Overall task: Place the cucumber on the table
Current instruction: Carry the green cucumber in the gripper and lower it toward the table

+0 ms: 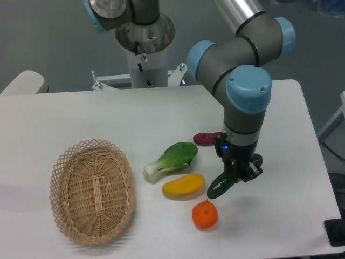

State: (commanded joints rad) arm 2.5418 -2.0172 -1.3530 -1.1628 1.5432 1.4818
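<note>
The end effector (239, 171) is clamped on the cucumber (221, 185), which hangs tilted toward the surface's (280, 216) front left, its lower tip just above the orange (205, 215) and beside the yellow fruit (184, 185). The basket (92, 191) sits front left.

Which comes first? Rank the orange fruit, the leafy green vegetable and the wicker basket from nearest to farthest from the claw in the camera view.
1. The orange fruit, just below and left of the claw, which grips the cucumber.
2. The leafy green vegetable, further left on the table.
3. The wicker basket, far left.
</note>
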